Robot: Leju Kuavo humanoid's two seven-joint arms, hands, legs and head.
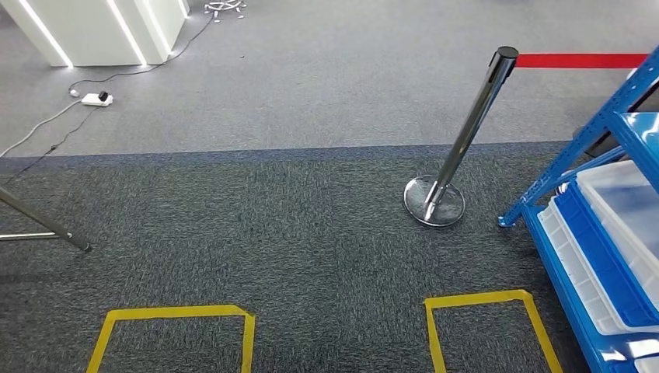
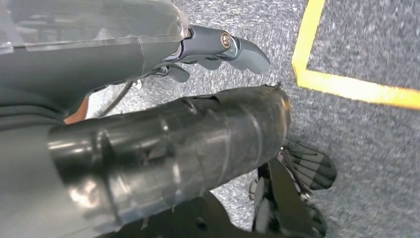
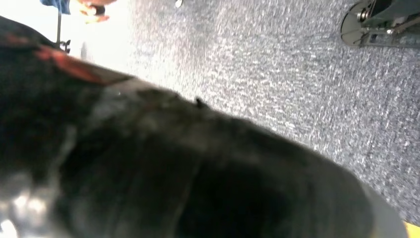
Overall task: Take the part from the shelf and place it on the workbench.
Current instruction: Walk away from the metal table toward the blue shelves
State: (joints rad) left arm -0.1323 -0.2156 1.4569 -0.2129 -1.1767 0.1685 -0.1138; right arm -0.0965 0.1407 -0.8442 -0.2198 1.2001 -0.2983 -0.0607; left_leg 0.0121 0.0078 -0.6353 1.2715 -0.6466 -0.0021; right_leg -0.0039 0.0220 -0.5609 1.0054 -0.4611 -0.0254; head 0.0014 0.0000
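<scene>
Head view looks down on dark grey carpet (image 1: 311,225), with a blue shelf (image 1: 598,124) coming in at the right edge. On its low tiers sit trays — a blue tray (image 1: 602,260) between clear plastic trays (image 1: 622,194) — and what lies inside them cannot be made out; no part is recognisable on the shelf from here.

Near the shelf's front leg stands a chrome barrier post (image 1: 466,140), tilted in the picture on its round base, with a red belt (image 1: 579,61) running from its top toward the shelf. Two squares of yellow tape (image 1: 482,299) mark the carpet in the foreground. Far off, at the upper left, a white power strip (image 1: 97,99) lies on the lighter floor beside a white lit cabinet (image 1: 101,31).

In the left wrist view the left hand (image 2: 218,49) hangs over the carpet near a yellow tape line — its grey thumb juts out and a thick black-wrapped digit extends straight beneath it, holding nothing.

In the right wrist view a dark blurred shape covers most of the frame, so whether the right hand's fingers are apart or together cannot be told.
</scene>
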